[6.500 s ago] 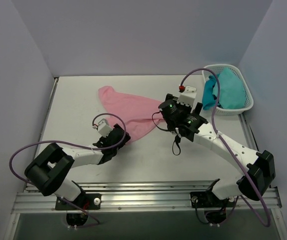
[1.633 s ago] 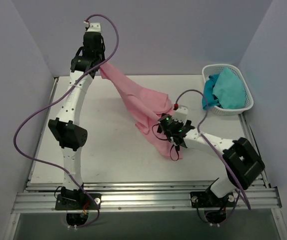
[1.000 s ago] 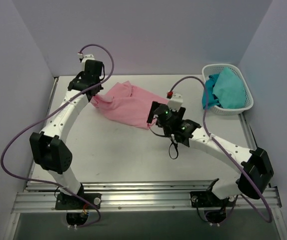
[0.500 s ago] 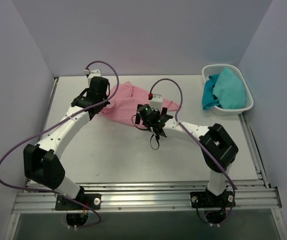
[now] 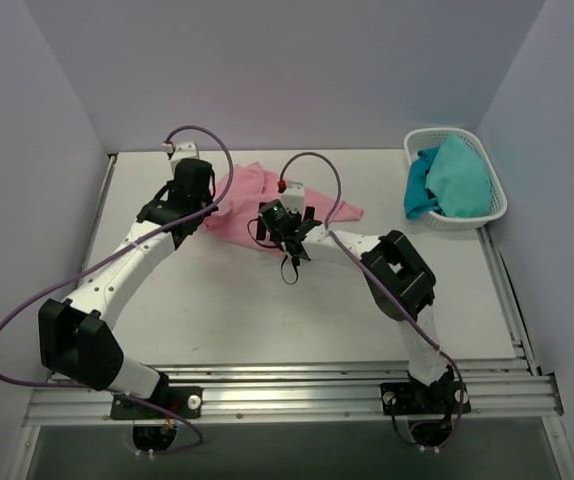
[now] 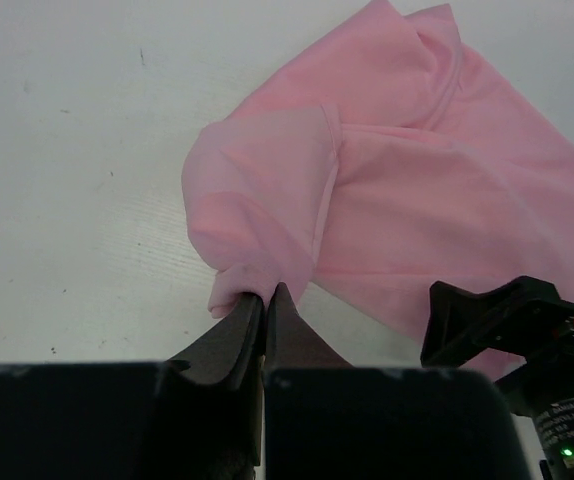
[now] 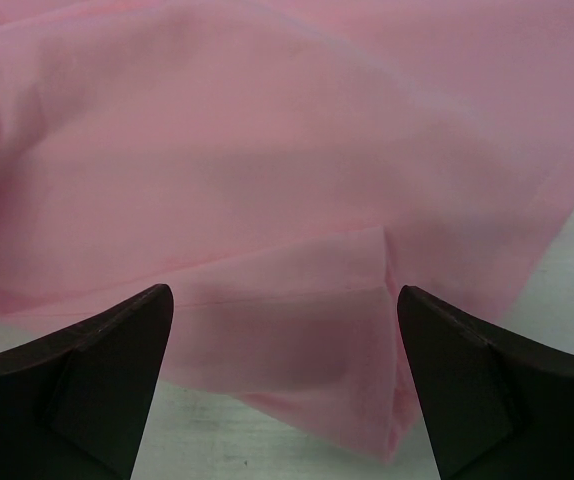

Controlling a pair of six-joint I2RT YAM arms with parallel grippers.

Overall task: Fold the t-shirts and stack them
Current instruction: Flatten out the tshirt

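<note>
A light pink t-shirt [image 5: 247,190] lies bunched and creased on the white table [image 5: 267,310], toward the back middle. My left gripper [image 5: 205,208] is at the shirt's left edge. In the left wrist view its jaws [image 6: 264,292] are shut on a pinched fold of the t-shirt [image 6: 397,190]. My right gripper [image 5: 272,220] is low over the shirt's near edge. Its two fingers stand wide apart in the right wrist view [image 7: 285,300], with a folded hem of the t-shirt [image 7: 297,200] lying between them, not gripped.
A white lattice basket [image 5: 487,215] stands at the back right with teal cloth [image 5: 447,175] in it. Purple cables loop over both arms. The right gripper's black body [image 6: 527,330] shows in the left wrist view, close beside the shirt.
The left gripper has risen with the shirt, which now lies more bunched. The right gripper has slid left along the shirt's near edge, its fingers slightly narrower.
</note>
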